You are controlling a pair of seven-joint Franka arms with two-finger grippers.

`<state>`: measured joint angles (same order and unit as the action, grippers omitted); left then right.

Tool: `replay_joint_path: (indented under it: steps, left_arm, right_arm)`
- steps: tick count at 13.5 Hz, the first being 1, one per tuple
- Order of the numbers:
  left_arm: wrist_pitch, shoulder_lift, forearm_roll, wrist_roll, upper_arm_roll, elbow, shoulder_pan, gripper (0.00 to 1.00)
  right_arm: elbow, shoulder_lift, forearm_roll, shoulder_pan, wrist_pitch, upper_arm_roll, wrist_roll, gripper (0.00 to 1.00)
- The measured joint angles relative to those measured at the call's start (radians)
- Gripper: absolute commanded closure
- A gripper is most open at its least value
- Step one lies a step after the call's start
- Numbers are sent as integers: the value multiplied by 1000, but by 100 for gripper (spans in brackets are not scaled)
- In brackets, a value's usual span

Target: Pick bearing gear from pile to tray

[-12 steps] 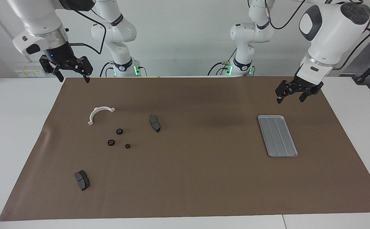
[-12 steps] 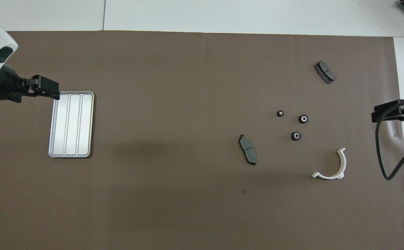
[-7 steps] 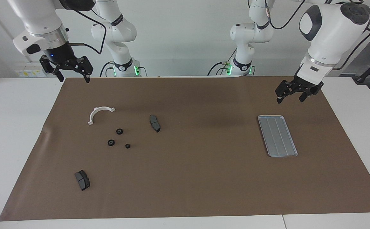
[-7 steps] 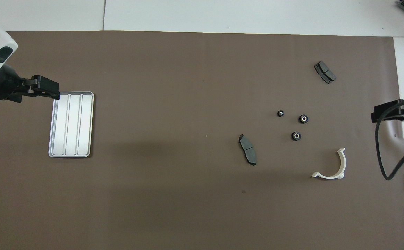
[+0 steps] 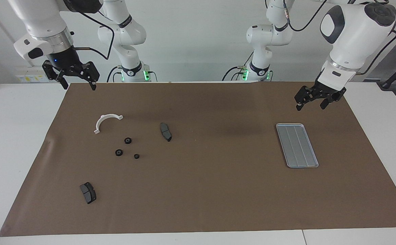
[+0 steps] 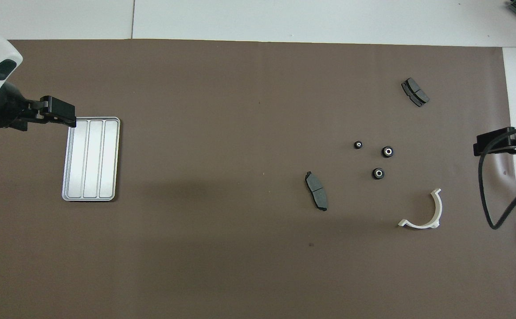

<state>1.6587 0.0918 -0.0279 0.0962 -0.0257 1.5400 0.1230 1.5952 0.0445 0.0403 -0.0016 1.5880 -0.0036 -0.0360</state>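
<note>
Since the earlier frames only the right claw [image 5: 77, 81] has shifted, a touch sideways over the mat's corner at the robots' edge, at the right arm's end; every part lies where it did. Its fingers are spread apart, holding nothing. The left claw [image 5: 315, 99] hangs released and empty above the brown mat [image 5: 218, 190], over the robots' edge near the tray [image 5: 297, 145].

The tray lies flat and bare toward the left arm's end of the mat. Three black rings [image 5: 127, 140] [image 5: 118, 152] [image 5: 136, 156] lie close together toward the right arm's end. A white half-ring [image 5: 104, 120] sits nearer the robots than they are. One brake pad [image 5: 165, 131] lies beside the rings toward the mat's middle; another [image 5: 88, 192] is near the mat's outer edge.
</note>
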Motion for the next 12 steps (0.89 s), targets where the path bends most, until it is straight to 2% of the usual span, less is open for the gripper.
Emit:
replay_joint_path:
  steps: [5, 12]
  left_arm:
    - [0, 0, 0, 0, 0, 0, 0, 0]
    - [0, -1, 0, 0, 4, 0, 0, 0]
  right_arm:
    - [173, -18, -5, 1, 265, 4, 0, 0]
    - [398, -145, -6, 1, 614, 5, 29, 0]
